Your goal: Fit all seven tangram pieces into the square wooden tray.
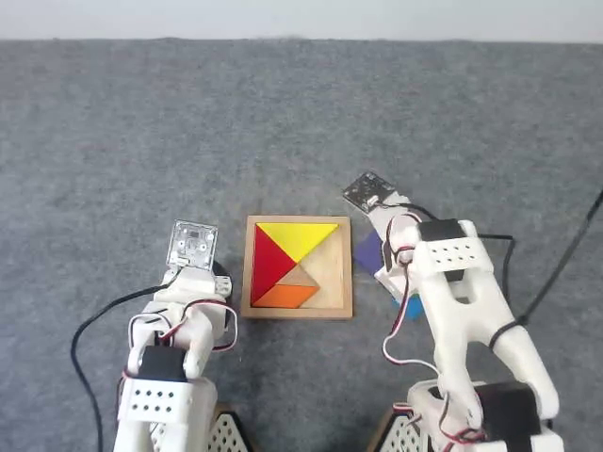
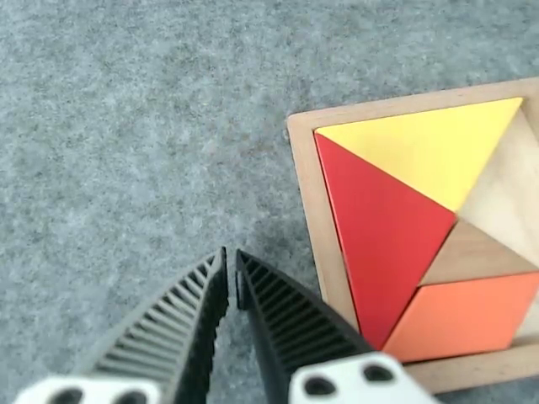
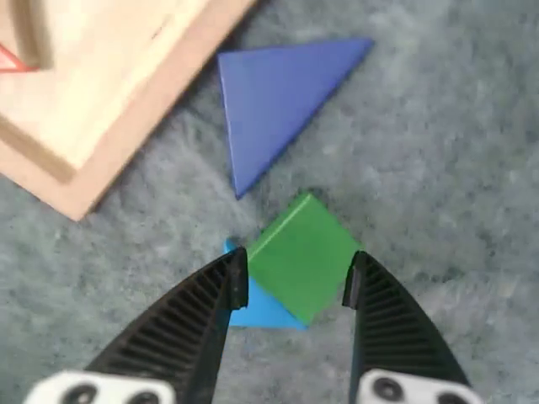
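- While the right gripper (image 3: 295,271) hangs low over the grey cloth, its jaws stand open about as wide as the green square (image 3: 301,244), which lies between them.
- I cannot tell if the fingertips already press on the square; it is turned so that its corners, not its flat sides, face the jaws.
- A light blue piece (image 3: 263,310) lies partly under the square, toward the wrist.
- Ahead of the fingertips lies the blue triangle (image 3: 274,101), and further ahead to one side is the wooden tray (image 3: 126,109).
- The left gripper (image 2: 231,257) is almost closed and holds nothing; the tray is just beside it.
- Inside the tray sit the yellow triangle (image 2: 421,151), the red triangle (image 2: 379,236) and the orange piece (image 2: 463,316).
- I judge the right arm is the nearer one for the loose pieces.
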